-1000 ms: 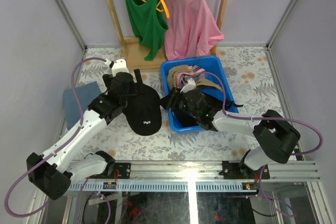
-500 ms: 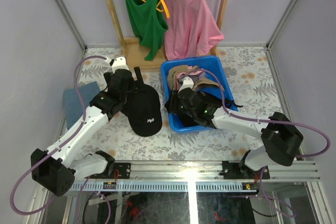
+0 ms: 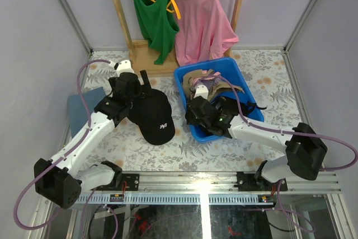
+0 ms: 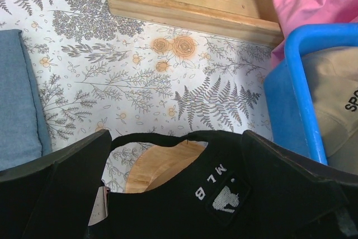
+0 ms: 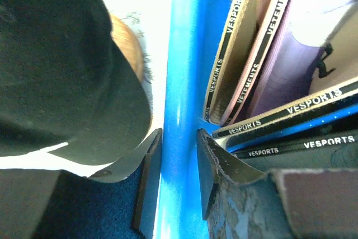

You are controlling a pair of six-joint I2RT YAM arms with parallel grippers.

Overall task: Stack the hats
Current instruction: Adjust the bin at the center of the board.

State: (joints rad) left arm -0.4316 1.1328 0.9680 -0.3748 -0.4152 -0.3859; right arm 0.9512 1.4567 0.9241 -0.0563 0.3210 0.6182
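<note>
A black cap [image 3: 155, 117] sits on a round wooden stand [image 4: 162, 163] that shows through its back opening. My left gripper [image 3: 139, 94] is open, its fingers either side of the cap's rear [image 4: 224, 194]. The blue bin [image 3: 178, 76] holds several caps on edge: tan [image 3: 215, 79], pink and lavender [image 5: 291, 65], and darker ones below. My right gripper [image 3: 193, 117] is shut on the bin's left wall [image 5: 179, 110], one finger outside and one inside. The black cap's brim [image 5: 61, 65] lies just left of that wall.
A wooden rack base [image 3: 145, 57] stands at the back, with a green tank top [image 3: 151, 15] and a pink T-shirt [image 3: 198, 20] hanging over it. A folded blue-grey cloth [image 3: 84, 110] lies at the left. Grey walls close in both sides.
The bin's near end has swung right, away from the black cap, with my right gripper on its wall. My left gripper has drawn back slightly over the cap's rear.
</note>
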